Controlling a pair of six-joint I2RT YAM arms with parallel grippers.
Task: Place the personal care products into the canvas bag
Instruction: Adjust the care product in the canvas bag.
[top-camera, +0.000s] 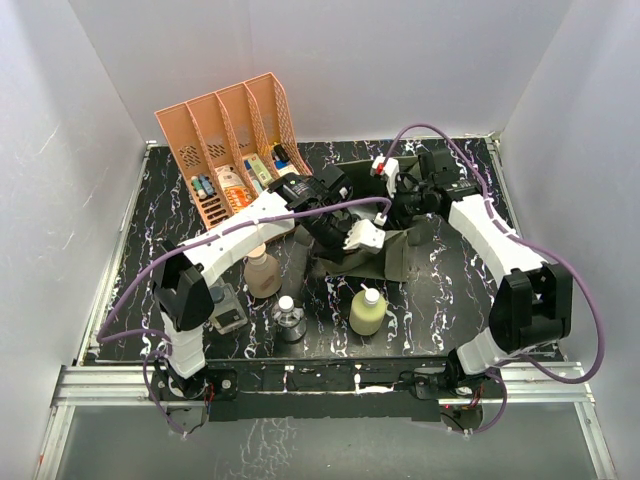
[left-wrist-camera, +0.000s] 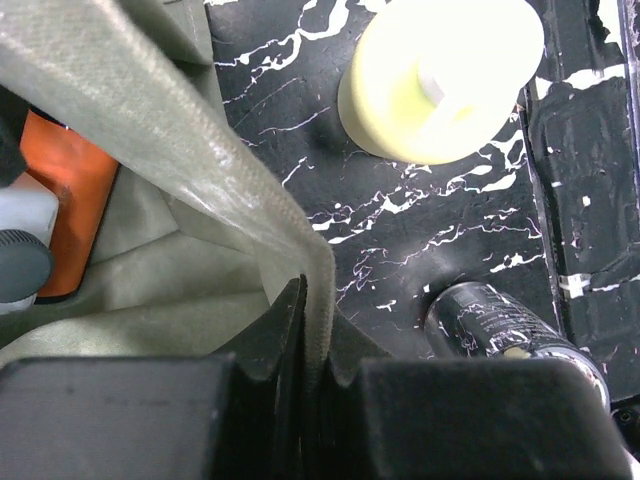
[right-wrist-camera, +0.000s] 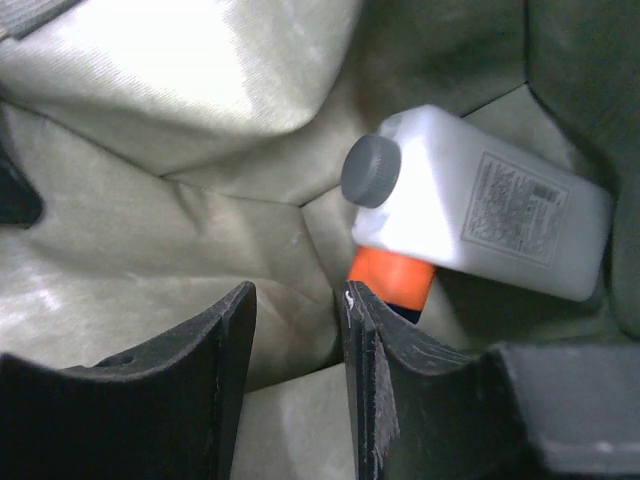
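The olive canvas bag (top-camera: 398, 254) stands mid-table, mostly covered by both arms. My left gripper (left-wrist-camera: 318, 305) is shut on the bag's rim (left-wrist-camera: 190, 150), seen from above at the left gripper (top-camera: 346, 252). My right gripper (right-wrist-camera: 300, 310) is open inside the bag (right-wrist-camera: 150, 230), with nothing between its fingers. A white grey-capped bottle (right-wrist-camera: 490, 210) lies in the bag on an orange bottle (right-wrist-camera: 394, 276). Outside the bag stand the yellow white-capped bottle (top-camera: 367, 310), the tan bottle (top-camera: 263, 272), the small clear round bottle (top-camera: 290, 318) and a clear pack (top-camera: 226, 308).
A salmon-orange slotted rack (top-camera: 232, 140) with small boxes and tubes stands at the back left. White walls enclose the black marbled table (top-camera: 450, 300). The yellow bottle (left-wrist-camera: 440, 80) and the small round bottle (left-wrist-camera: 510, 330) stand close to the bag's near side.
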